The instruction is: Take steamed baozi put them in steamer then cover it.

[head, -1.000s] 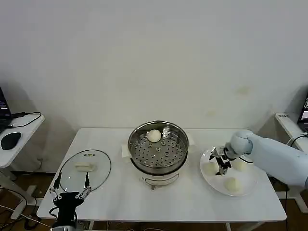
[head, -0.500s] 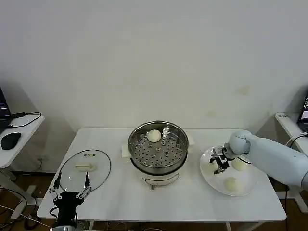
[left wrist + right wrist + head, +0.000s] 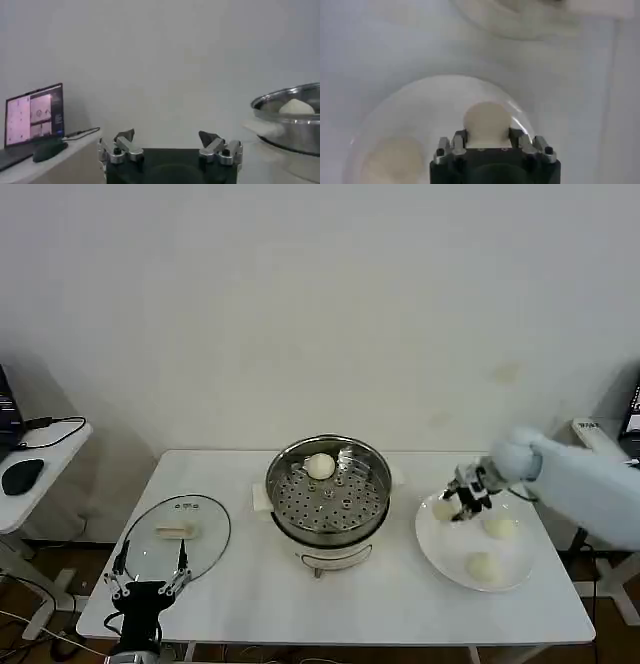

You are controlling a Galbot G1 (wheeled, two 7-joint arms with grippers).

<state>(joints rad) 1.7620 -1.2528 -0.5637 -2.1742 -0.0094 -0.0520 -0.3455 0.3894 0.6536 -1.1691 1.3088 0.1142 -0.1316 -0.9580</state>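
Up off the plate (image 3: 450, 556) now — right gripper (image 3: 457, 510), a moment ago low among the buns, risen and drawn toward the plate's back edge. Clamped between the fingers, a baozi (image 3: 487, 123), seen snug in the wrist view with the pads pressed against both flanks; closed only as far as the bun's width, no further. Lifted clear of the plate by the look of it, though contact underneath hard to rule out. Reads as pick complete, carry to the steamer next.

Two buns left on the plate: one (image 3: 499, 526) toward its far-right side, one (image 3: 482, 566) near its front edge. Another baozi (image 3: 320, 466) already sitting at the back of the perforated tray. So one in, one in the grip, two to go, then the lid.

Cover (image 3: 177, 536) lying flat near the table's front-left corner, handle up; its pale oblong handle (image 3: 173, 530) running roughly left to right along the table's front edge. Round buns, no real long axis or heading to speak of.

Left gripper (image 3: 147, 588) parked at the table's front-left edge, just in front of the cover, fingers spread wide, nothing held.
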